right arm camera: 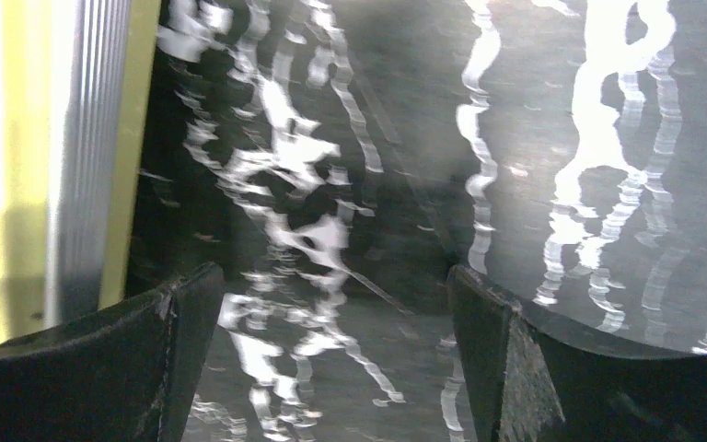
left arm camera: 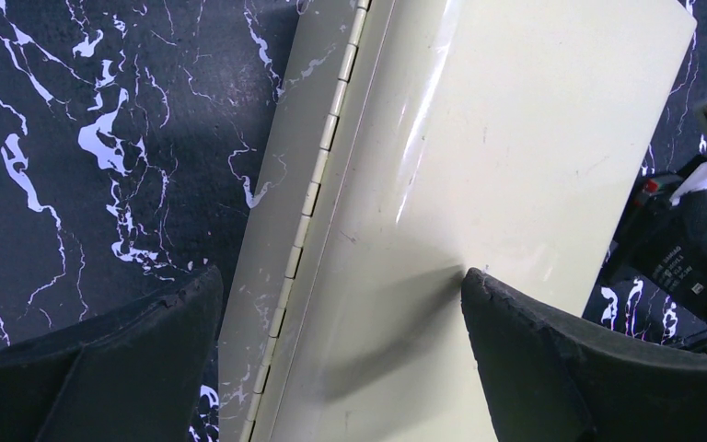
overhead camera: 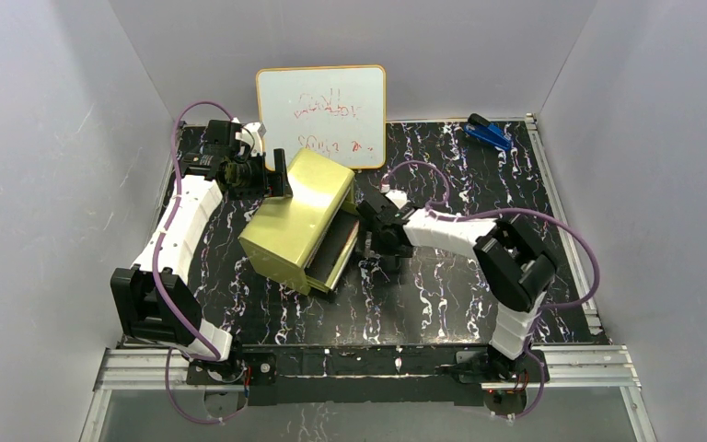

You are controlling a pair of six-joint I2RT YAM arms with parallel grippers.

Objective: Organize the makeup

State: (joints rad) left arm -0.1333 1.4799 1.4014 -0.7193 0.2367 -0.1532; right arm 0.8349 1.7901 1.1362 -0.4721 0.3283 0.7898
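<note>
Yellow-green metal case [overhead camera: 299, 221] sits mid-surface [overhead camera: 442, 304], lid nearly down, with a dark gap on the side facing the right arm. No makeup in view in any camera: no discs, stick or packet lying loose. Judged to be inside the case. Over the lid by the hinge [left arm camera: 318, 175], left claw [left arm camera: 339, 276] is spread wide, gripping nothing. Beside the case, right claw [right arm camera: 331, 272] is wide open and empty, above the marble. Probably left: shutting the lid fully.
</note>
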